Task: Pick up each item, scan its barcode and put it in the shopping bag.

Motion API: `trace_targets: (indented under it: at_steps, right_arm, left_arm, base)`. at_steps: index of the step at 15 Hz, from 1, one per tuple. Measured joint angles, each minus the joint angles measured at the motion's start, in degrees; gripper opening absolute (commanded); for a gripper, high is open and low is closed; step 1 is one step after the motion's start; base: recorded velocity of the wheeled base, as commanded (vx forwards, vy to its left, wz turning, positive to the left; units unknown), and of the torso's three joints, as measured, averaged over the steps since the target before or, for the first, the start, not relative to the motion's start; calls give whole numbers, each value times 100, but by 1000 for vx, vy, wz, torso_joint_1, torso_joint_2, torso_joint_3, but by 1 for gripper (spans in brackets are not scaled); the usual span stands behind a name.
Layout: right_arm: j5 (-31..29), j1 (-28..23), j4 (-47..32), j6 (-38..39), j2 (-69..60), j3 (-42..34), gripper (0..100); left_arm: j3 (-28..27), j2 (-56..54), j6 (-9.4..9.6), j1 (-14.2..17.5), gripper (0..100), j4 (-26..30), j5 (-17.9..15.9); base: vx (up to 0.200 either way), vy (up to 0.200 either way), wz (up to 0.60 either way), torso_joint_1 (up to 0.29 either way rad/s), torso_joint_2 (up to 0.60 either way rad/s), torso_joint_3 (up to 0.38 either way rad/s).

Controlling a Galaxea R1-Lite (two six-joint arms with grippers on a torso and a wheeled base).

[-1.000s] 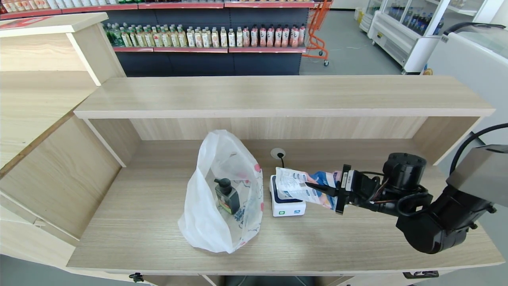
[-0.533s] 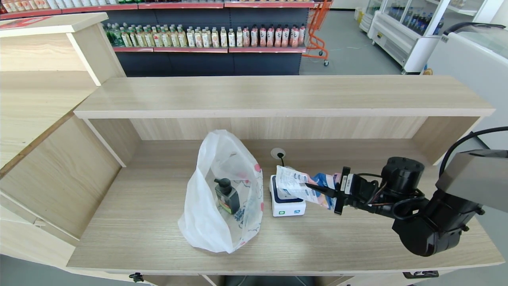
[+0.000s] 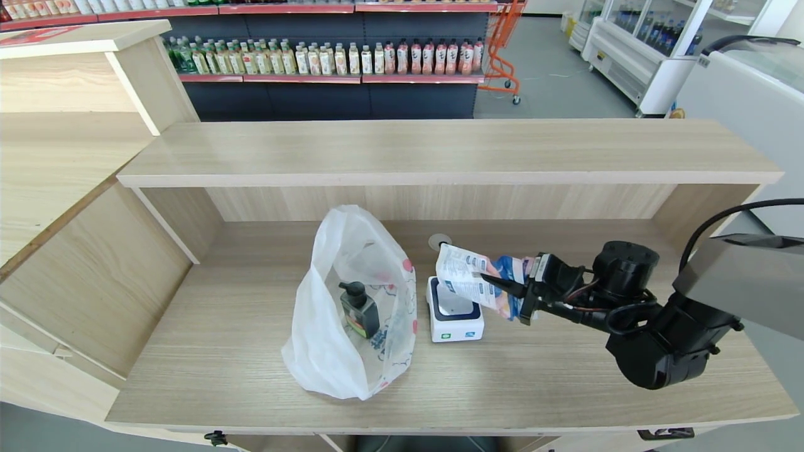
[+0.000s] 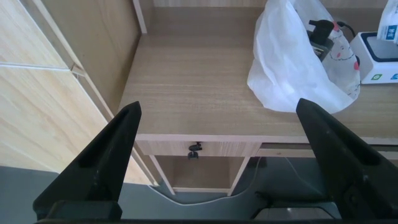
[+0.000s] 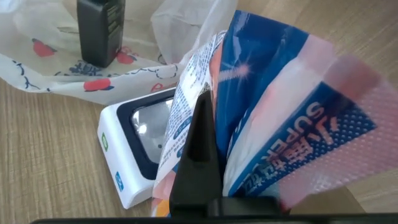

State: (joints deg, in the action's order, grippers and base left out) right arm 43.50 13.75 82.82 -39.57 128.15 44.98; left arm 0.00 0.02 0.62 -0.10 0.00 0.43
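So, head view first: the right gripper (image 3: 496, 285) sits right of centre in the frame, clamped on a blue, white and pink snack packet (image 3: 468, 276). Compared with a second ago, the packet has shifted a bit toward the upper left. Before, it drooped over the barcode scanner (image 3: 455, 318) and hid most of its top. Now the scanner's window shows in part, with the packet hanging over the rest. The forearm has slid in from the right edge too. The white shopping bag (image 3: 352, 314) stands just left of the scanner at centre frame, hasn't budged, and already has a dark pump bottle (image 3: 359, 311) inside it. My read: the scan pass is still going on, and the packet is being moved about over the scanner, not carried over to the bag. Can't tell whether the scanner actually registered it.

Left wrist view: the left gripper (image 4: 219, 106) hangs off the near edge of the wooden counter (image 4: 186, 81) with its fingers spread wide and nothing between them. The bag is farther along the counter with the scanner just beyond it.

Right wrist view: one dark finger (image 5: 200, 143) presses flat against the packet's printed side, so the grip looks firm. The scanner lies below the packet, not touching it, and the bag with the bottle is just past it. After the scan the packet has to clear the bag's floppy rim, which could fold in.
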Motion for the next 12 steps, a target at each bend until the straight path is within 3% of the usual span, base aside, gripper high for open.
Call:
trace_targets:
  at_steps: [12]
  right_arm:
    - [-189,151,-444,213,46,60,0]
  left_arm:
    - [0,0,0,0,100,0,0]
  base:
    - [0,0,0,0,0,0]
